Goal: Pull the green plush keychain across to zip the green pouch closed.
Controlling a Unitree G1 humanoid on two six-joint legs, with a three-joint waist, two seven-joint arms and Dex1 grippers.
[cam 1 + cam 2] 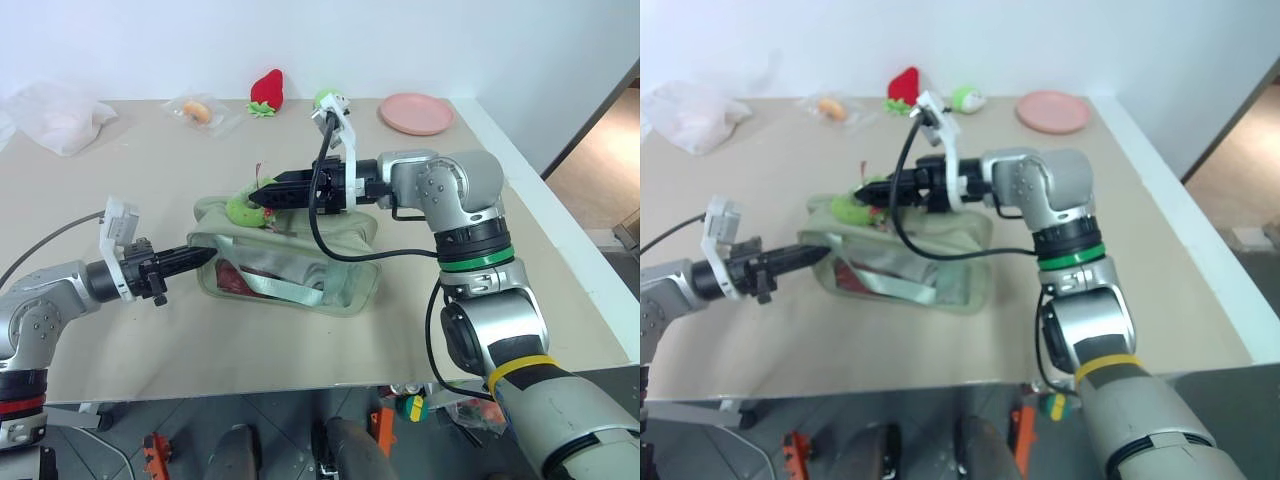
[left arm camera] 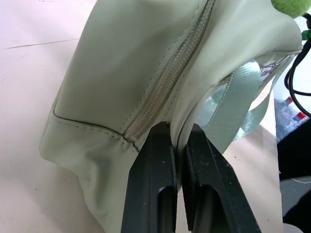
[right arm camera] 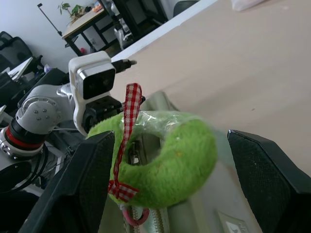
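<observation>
**Left pinches pouch end, right jaws spread around keychain**

Green pouch lies mid-table, centre of the head views, long axis running from centre-left toward lower right of frame. Zipper line follows that axis along the top. Green plush keychain sits at the pouch's upper-left top edge, curved like a crescent, red-and-white check ribbon on it.

Left gripper comes in from the left, fingers pressed together on a fold of fabric at the pouch's left end, right beside the zipper's end. Right gripper reaches in from the right, pointing left; fingers spread wide, keychain between them, not touching either pad in the wrist view.

Zipper pull itself hard to make out under the plush. Pouch contents blurred behind the clear window, something red. Strap in plain view across the pouch front.
</observation>
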